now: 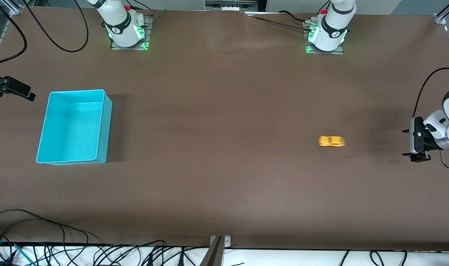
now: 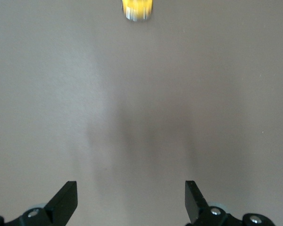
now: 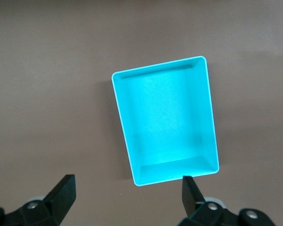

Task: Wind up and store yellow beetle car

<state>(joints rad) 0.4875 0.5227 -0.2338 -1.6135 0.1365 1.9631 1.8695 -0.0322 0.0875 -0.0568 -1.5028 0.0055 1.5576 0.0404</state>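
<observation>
The yellow beetle car [image 1: 331,141] is rolling on the brown table near the left arm's end, its outline smeared. It also shows small and smeared in the left wrist view as the car [image 2: 137,9]. My left gripper [image 1: 406,143] hangs low at that end of the table, level with the car and well apart from it. It is open and empty, as the left gripper [image 2: 131,197] shows over bare table. My right gripper [image 3: 128,188] is open and empty, high over the table beside the turquoise bin [image 3: 174,172]. The bin [image 1: 76,91] is empty.
The turquoise bin sits toward the right arm's end. A dark clamp-like device [image 1: 10,88] juts in at that table edge. Cables [image 1: 61,251] and a metal bracket [image 1: 217,250] line the edge nearest the front camera. The bases of two other arms stand at the farthest edge.
</observation>
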